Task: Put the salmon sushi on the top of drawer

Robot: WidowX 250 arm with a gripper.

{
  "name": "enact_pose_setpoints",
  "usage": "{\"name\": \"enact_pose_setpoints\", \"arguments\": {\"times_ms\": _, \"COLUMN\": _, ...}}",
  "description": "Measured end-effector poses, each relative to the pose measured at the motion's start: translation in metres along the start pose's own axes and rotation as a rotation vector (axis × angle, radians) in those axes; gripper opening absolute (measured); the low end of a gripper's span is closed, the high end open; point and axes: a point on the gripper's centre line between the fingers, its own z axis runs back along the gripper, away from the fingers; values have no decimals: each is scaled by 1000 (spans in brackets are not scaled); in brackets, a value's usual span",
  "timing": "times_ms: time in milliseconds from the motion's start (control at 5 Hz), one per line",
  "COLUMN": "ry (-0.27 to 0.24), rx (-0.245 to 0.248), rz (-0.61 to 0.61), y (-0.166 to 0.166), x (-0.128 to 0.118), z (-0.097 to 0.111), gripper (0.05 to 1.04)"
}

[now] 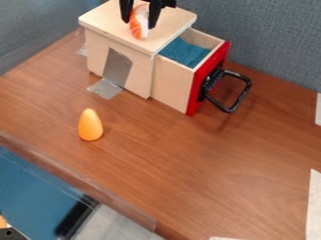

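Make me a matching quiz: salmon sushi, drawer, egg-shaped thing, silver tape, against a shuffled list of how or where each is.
1. Salmon sushi
2. Drawer
3. Egg-shaped thing
4. Silver tape

A. Plain orange, on the tabletop
B. Pulled open
C. Stuck to the cabinet's side
D. Between the gripper's fingers

Pairs: 1-D, 2-B, 3-A, 4-C

The top edge cuts off everything above the jaws, whose fingers (154, 15) partly hide the salmon sushi (140, 22) between them.
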Motion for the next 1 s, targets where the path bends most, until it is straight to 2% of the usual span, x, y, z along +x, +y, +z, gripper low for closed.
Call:
{"name": "enact_pose_setpoints", "arguments": {"times_ms": 200, "ry": 6, "rx": 29, "rz": 4, "y": 5, "x": 5, "z": -4, "gripper": 677}}
{"name": "enact_pose_setpoints", "arguments": {"times_ms": 400, "ry": 49, "rx": 45, "rz": 3, "y": 6, "x": 1, "z": -11, "gripper": 951}}
{"name": "enact_pose_setpoints", "arguments": {"times_ms": 600, "ry": 46, "rx": -6, "rz": -20, "y": -6, "x": 3, "z": -4, "gripper": 1005}}
{"name": "enact_pose_setpoints", "arguments": {"times_ms": 800, "ry": 17, "rx": -96, "rz": -89, "y": -28, "x": 6, "z": 23, "gripper": 1001}}
{"name": "enact_pose_setpoints", "arguments": {"times_ms": 1000, "ry": 2, "rx": -149, "rz": -187, "y": -36, "x": 5, "z": 44, "gripper": 1001}}
